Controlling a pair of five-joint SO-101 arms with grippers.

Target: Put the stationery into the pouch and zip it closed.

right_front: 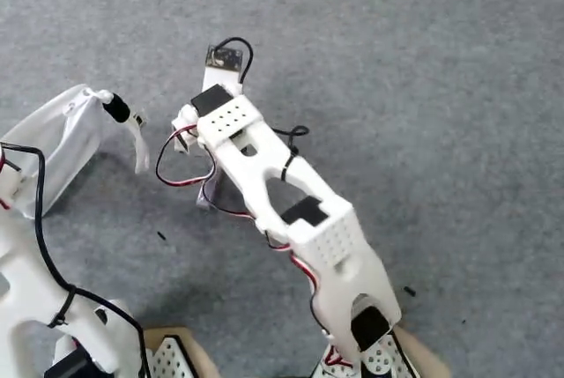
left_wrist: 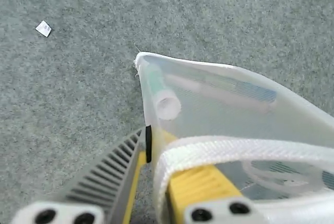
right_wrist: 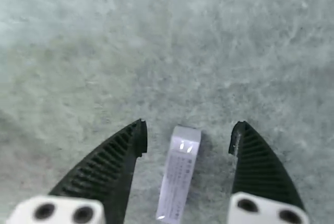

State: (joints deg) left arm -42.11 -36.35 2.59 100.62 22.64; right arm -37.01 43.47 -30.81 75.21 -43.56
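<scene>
You are in the loading step, with one piece of stationery left on the grey mat [right_front: 441, 87]. Your right gripper [right_wrist: 190, 126] hangs low over the mat at about 10 o'clock from the table's centre in the high view. Its jaws are part open on either side of a small white labelled block, probably an eraser [right_wrist: 180, 179], though the label is too blurred to be sure. The block lies flat between the jaws and touches neither. Your left gripper [left_wrist: 155, 143] is clamped on the rim of the translucent pouch [right_front: 62, 144], which is held up off the mat out at 9 o'clock. A pen [left_wrist: 235, 91] and a white-capped stick [left_wrist: 164, 101] are already inside it. Next, lower the right arm a little, close squarely across the eraser's narrow sides and carry it over toward 9 o'clock to the pouch mouth. Check first that the mouth gapes enough to take it. The zip comes after that, and it looks undone for now.
</scene>
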